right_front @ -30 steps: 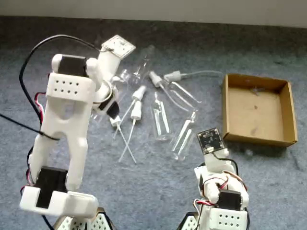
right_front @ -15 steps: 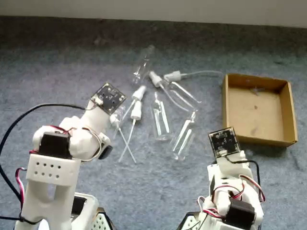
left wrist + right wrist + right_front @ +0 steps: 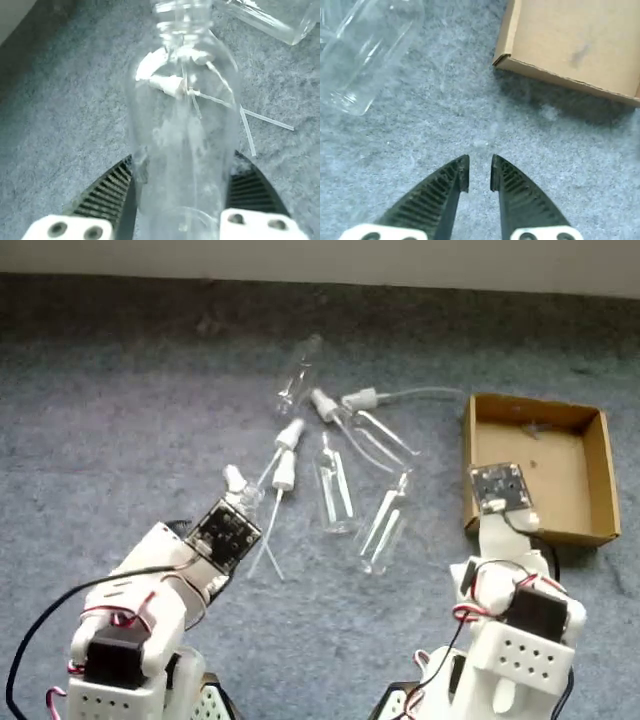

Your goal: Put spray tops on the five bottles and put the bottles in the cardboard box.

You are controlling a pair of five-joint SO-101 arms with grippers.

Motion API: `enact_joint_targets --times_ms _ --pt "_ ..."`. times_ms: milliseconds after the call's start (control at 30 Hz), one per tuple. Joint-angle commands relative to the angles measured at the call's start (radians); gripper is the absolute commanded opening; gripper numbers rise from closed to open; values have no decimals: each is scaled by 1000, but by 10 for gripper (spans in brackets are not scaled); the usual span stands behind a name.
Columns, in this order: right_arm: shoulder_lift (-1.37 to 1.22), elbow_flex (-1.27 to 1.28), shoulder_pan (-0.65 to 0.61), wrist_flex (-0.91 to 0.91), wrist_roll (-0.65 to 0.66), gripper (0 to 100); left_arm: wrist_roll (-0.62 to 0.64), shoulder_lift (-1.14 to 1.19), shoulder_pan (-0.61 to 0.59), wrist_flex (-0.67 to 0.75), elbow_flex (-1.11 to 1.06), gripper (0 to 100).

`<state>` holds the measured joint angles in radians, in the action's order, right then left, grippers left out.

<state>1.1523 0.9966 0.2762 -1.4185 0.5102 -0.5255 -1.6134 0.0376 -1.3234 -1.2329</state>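
Left gripper [image 3: 183,161]: jaws spread around the lower body of a clear bottle [image 3: 185,110] and closed onto it from both sides; the threaded neck points away from the wrist. In the high view this gripper [image 3: 238,502] sits left of centre and low in the frame, with the held bottle [image 3: 240,488] slanting toward the upper right, at the left edge of the loose pile.

Right gripper [image 3: 479,172]: all but closed, only a thin slit between the tips, nothing in it, over bare grey carpet [image 3: 470,125].

Around them, high view, mid-frame:
- two loose spray tops [image 3: 285,472] [image 3: 290,433] with long dip tubes, just right of the held bottle;
- two clear bottles [image 3: 335,490] [image 3: 383,525] lying side by side, right of those tops;
- one more bottle [image 3: 298,370] toward the top of the frame, near further tops [image 3: 322,402] [image 3: 362,398].

Cardboard box [image 3: 467,460]: right side of the frame, open side up, well apart from the held bottle. The right arm's wrist sits against its lower left corner. In the right wrist view the box [image 3: 570,40] fills the upper right.
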Motion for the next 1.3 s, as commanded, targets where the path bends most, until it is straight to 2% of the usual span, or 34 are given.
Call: enact_joint_targets --times_ms 0,300,467,733,900,1100,1267 --pt "-116 -131 21 -4 -49 80 -8 -216 22 46 -105 98" --pt "-430 -476 10 -180 -51 80 0 -139 25 89 -133 95" --pt "-693 -765 -113 -340 -49 80 126 -76 27 120 -131 95" --pt "-1061 -1047 -283 -348 -52 81 184 18 21 176 -131 95" --pt "-1253 -1150 -337 -348 -58 81 186 74 -42 221 -134 95" --pt "-1451 -1389 -407 -348 -135 84 252 104 -87 247 -133 95" --pt "-1584 -1550 -492 -348 -258 177 255 101 -120 272 -170 95"
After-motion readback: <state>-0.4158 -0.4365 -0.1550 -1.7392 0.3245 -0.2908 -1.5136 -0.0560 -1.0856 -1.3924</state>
